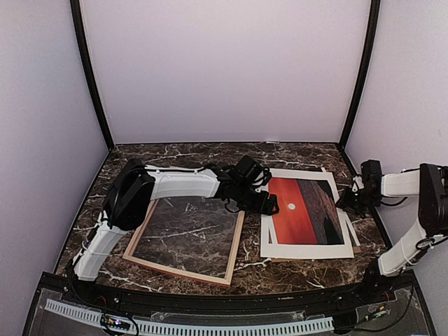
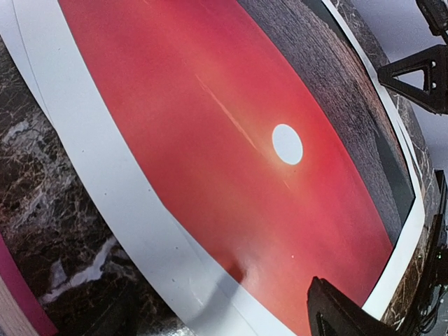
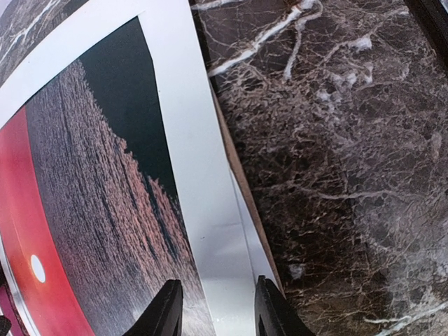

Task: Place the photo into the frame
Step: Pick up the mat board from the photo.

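Top view: the frame point(image 1: 175, 270) lies flat at the left of the marble table point(image 1: 294, 157), with marble showing through it. The photo point(image 1: 304, 210) lies flat just to its right. The left gripper point(image 1: 273, 204) is over the photo's left edge and the right gripper point(image 1: 345, 201) is at its right edge.

Left wrist: the photo point(image 2: 210, 140) fills the view. One finger point(image 2: 343, 315) shows above it, the jaws are spread wide, and nothing is held.

Right wrist: the right gripper point(image 3: 218, 311) has its jaws partly apart. They straddle the white margin point(image 3: 185, 161) and are not clamped on it.

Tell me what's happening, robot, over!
Left gripper open over photo; right gripper open at its right edge. Photo on white mat. Frame empty, left arm above it.
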Motion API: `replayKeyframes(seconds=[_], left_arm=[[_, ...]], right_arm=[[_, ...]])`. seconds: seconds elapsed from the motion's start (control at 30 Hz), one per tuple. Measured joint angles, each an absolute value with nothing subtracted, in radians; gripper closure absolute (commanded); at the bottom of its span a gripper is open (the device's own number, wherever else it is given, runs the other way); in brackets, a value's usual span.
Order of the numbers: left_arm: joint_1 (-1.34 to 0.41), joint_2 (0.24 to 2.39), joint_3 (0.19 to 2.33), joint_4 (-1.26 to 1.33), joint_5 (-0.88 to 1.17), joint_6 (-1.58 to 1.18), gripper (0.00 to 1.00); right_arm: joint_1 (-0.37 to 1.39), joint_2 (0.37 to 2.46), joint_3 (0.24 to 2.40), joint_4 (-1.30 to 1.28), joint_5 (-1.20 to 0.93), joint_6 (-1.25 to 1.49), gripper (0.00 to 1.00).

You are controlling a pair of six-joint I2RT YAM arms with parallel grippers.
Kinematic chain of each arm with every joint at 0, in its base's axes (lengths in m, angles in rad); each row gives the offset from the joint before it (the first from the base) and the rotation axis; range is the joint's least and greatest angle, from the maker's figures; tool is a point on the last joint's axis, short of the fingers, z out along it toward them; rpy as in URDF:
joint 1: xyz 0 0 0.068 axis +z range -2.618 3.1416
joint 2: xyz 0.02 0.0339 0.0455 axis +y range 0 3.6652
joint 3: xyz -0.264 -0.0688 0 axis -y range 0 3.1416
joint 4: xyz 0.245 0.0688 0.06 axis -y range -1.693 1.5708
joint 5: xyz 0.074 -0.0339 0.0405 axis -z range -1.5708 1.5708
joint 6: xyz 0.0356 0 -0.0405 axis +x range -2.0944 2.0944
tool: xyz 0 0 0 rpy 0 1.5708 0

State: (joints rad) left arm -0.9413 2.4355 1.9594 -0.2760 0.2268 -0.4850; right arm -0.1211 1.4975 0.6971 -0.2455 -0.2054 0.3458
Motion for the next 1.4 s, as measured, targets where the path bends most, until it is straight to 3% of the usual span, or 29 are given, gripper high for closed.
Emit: replayKeyframes(seconds=[0.33,0.9,1.4], left_arm=[[-0.944,2.445,1.976,-0.278,0.229,-0.546,0.15],[-0.939,2.426,1.861,-0.076,0.309,-0.640,0.33],[-0.948,2.425,1.865,-0.109,0.255,-0.595,0.51]], right_arm=[[-0.100,1.490,0.683,-0.227,-0.204,0.346,0.63],[-0.074,1.415,0.590,-0.164,-0.203,0.368,0.63],[-0.044,1.415,0.584,-0.151,-0.231,0.384,0.64]])
